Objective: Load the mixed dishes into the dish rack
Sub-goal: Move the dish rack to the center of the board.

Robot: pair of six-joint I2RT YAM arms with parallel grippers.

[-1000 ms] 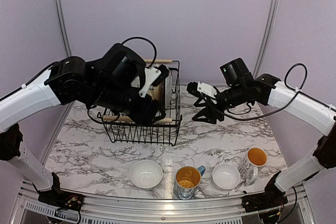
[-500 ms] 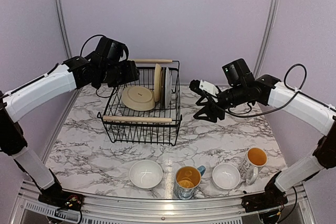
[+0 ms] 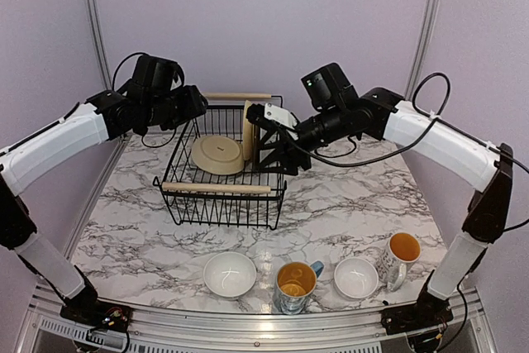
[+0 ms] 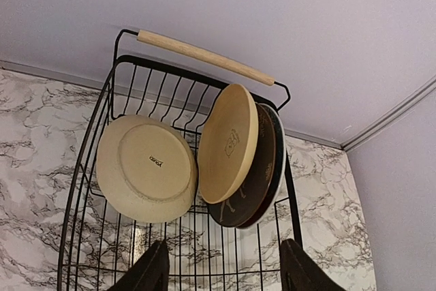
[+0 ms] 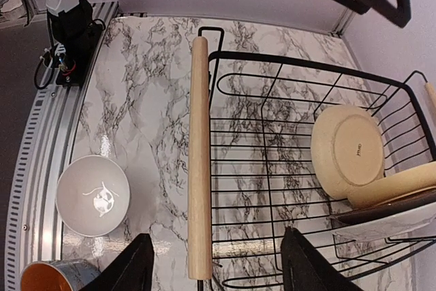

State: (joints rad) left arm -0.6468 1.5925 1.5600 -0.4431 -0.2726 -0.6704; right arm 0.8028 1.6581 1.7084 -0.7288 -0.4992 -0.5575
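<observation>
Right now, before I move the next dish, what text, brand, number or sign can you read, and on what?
No text is clearly readable.
Pale yellow plate, underside: small dark maker's mark, too small to read.
Upright cream plate, back: square stamp, blurred.
Right-hand mug, white side: dark print, illegible.
White bowl, inside: a drawing, no letters.

From my station the light is bright and even, probably from overhead. Shadows under the dish rack are soft. Mild glare sits on the marble table at its near edge. Both wrist views bow at the edges.
</observation>
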